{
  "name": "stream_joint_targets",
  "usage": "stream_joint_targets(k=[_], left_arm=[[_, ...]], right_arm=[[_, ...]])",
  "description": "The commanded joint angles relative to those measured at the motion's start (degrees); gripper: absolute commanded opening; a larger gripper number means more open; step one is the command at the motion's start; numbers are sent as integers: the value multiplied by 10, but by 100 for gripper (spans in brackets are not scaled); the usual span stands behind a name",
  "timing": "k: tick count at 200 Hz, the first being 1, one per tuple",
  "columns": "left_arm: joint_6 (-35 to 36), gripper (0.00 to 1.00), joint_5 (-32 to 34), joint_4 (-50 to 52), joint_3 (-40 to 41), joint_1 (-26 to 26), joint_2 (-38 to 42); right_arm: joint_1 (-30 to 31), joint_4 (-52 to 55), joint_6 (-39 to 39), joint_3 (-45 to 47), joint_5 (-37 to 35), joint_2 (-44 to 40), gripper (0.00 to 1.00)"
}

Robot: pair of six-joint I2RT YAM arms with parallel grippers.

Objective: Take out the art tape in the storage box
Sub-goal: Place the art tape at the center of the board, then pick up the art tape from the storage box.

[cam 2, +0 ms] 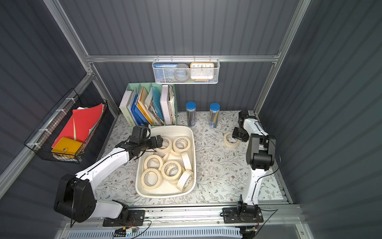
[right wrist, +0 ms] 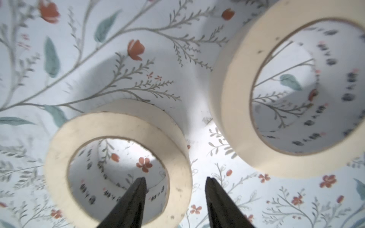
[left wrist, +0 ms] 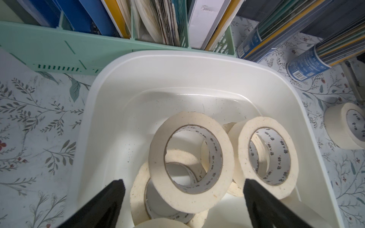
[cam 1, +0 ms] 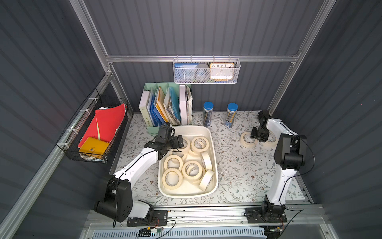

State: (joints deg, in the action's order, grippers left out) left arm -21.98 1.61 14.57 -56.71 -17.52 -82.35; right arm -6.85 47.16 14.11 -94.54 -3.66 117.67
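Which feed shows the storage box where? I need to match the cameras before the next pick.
Top views: storage box mid-table in both, in front of the green file organiser.
Left wrist: storage box fills the middle, tape rolls inside.
Right wrist: not in it.
Shared landmark: floral tablecloth, in all four.

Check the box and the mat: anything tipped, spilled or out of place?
Nothing looks spilled or damaged. In the storage box, two art tape rolls stand on edge by the wall, one leaning and another in the near corner. The rest lie flat or overlapping. Two more lie flat on the mat.
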Motion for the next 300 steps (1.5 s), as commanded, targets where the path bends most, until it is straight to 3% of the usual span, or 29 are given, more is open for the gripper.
stream_joint_targets(k=[1, 30, 66, 98, 139, 165, 197, 300], left_arm=[[10, 100, 15, 4, -25, 8, -41], [18, 99, 17, 3, -52, 13, -108], [17, 90, 16, -5, -71, 20, -148], [12, 74, -5, -9, -77, 25, -178], [7, 35, -2, -10, -77, 25, -181], [21, 25, 18, 7, -86, 25, -155], [47, 23, 52, 38, -115, 24, -119], [46, 27, 49, 64, -108, -5, -43]], right_arm=[[36, 13, -3, 4, 6, -59, 56], [132, -8, 16, 74, 18, -136, 56], [244, -4, 44, 114, 37, -191, 56], [299, 1, 64, 129, 48, -234, 56], [360, 1, 78, 115, 67, -248, 56], [390, 13, 75, 69, 64, -219, 56], [426, 6, 74, -6, 68, -167, 56], [503, 65, 77, -337, 86, 67, 56]])
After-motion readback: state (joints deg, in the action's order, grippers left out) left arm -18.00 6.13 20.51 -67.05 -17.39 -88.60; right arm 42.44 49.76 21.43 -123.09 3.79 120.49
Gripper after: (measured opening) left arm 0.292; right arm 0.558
